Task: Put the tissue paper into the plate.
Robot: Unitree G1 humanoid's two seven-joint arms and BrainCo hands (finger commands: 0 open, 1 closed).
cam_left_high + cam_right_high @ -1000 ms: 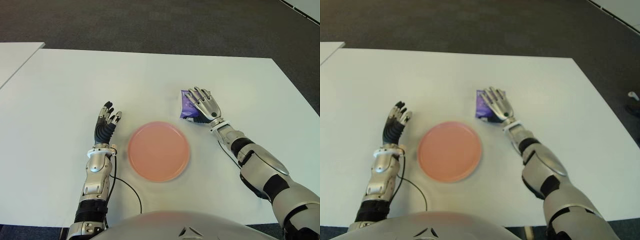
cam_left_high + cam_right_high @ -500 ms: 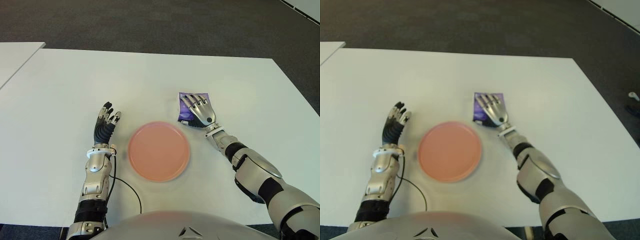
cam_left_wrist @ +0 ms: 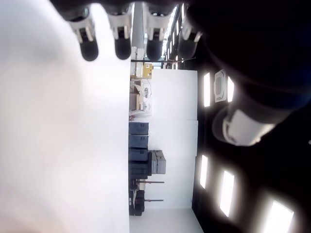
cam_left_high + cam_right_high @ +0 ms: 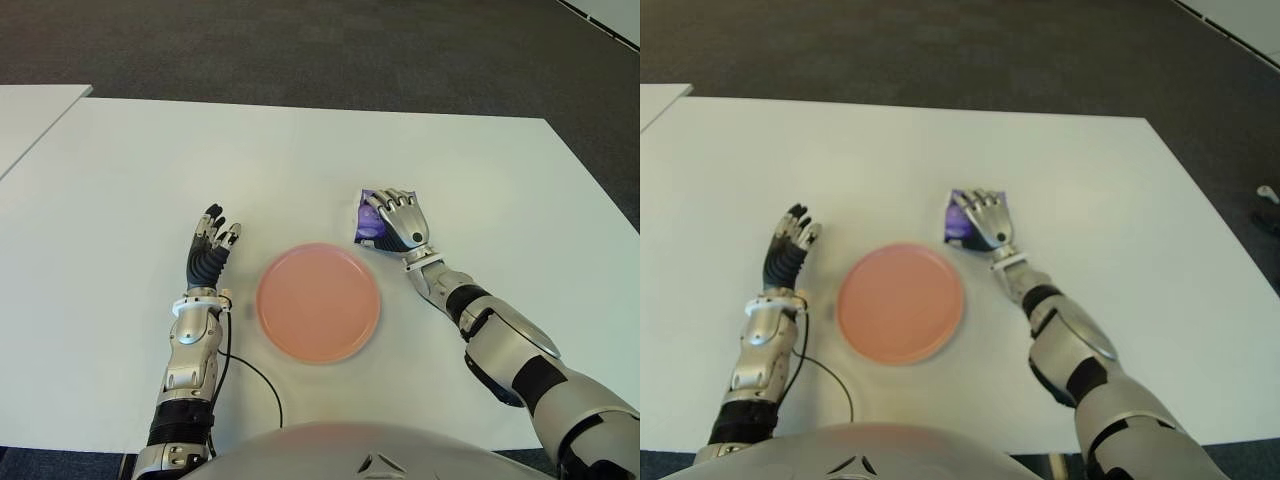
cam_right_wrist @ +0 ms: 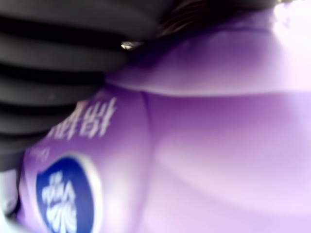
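Observation:
The tissue paper is a small purple pack [image 4: 370, 222] lying on the white table [image 4: 150, 170], just beyond the right side of the pink plate [image 4: 317, 301]. My right hand [image 4: 398, 215] covers the pack from above, its fingers curled down over it. In the right wrist view the purple wrapper [image 5: 204, 145] fills the picture, with dark fingers [image 5: 53, 63] wrapped against it. The plate holds nothing. My left hand [image 4: 210, 245] shows left of the plate, fingers straight and holding nothing.
A thin black cable [image 4: 262, 385] runs from my left forearm across the table near its front edge. A second white table [image 4: 30, 110] stands at the far left. Dark carpet lies beyond the table's far edge.
My right hand slid a little toward the plate over the pack, and its fingers went from spread flat to curled around it. The left hand has not moved.

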